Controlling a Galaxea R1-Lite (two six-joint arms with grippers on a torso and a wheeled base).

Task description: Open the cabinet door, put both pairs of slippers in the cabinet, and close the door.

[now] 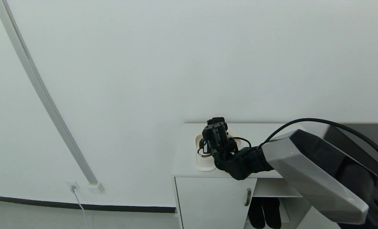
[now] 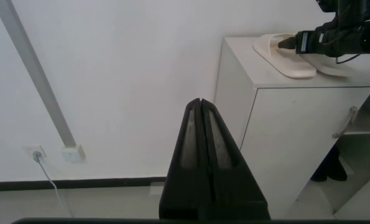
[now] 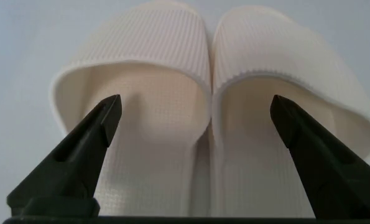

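Step in hand, by the look of it: your grasp on the cream slippers, side by side on top of the cabinet.
Right claw: spread wide over the pair, holding nothing.
Next move: lower and close across both.
Left claw: pressed closed, empty.
Lower compartment: black slippers inside.

Head and left wrist cameras both see the cabinet from afar; right wrist looks closely at its slippers.
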